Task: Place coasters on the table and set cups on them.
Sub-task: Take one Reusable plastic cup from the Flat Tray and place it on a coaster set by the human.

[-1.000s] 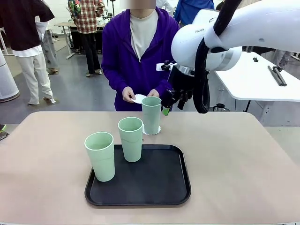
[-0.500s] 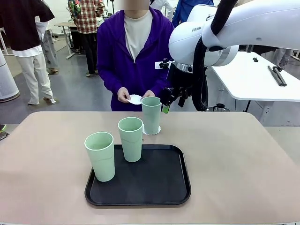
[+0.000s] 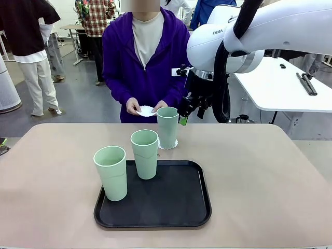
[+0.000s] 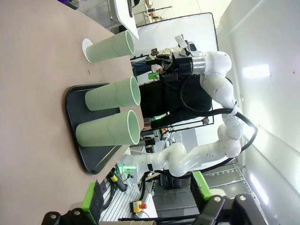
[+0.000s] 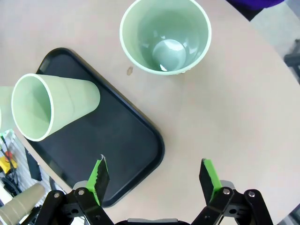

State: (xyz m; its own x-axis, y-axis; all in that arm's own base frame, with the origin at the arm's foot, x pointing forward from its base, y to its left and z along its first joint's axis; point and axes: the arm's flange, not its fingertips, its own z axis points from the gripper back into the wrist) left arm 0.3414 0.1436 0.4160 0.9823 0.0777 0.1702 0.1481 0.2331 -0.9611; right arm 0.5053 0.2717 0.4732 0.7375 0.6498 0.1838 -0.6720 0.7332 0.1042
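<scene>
— Coasters first, cups after, is that how it's going? One lacy coaster [image 3: 169,146] is lying at the far side of the table [image 3: 259,171], and a cup [image 3: 167,126] is standing upright on it.
— Right, and the person [image 3: 124,67] is holding a second coaster [image 3: 147,110] in both hands [image 3: 134,107], just behind that cup. The middle cup [image 3: 144,154] and the nearest cup [image 3: 110,173] are waiting on the black tray [image 3: 176,207].
— And the arms?
— The right gripper [image 3: 184,118] is hovering just beside the placed cup's rim, fingers apart, gripping nothing. The left gripper [image 4: 146,204] is hanging off to the side, spread wide and empty too.
— So what's wanted now?
— I'm guessing it's waiting for that paper to be laid flat. Those tumblers are smooth, matte and tapering toward the base, so I'd be gripping high on the wall and lowering straight down, centred. The doily is looking thin enough to slide or crumple under a dragging base
</scene>
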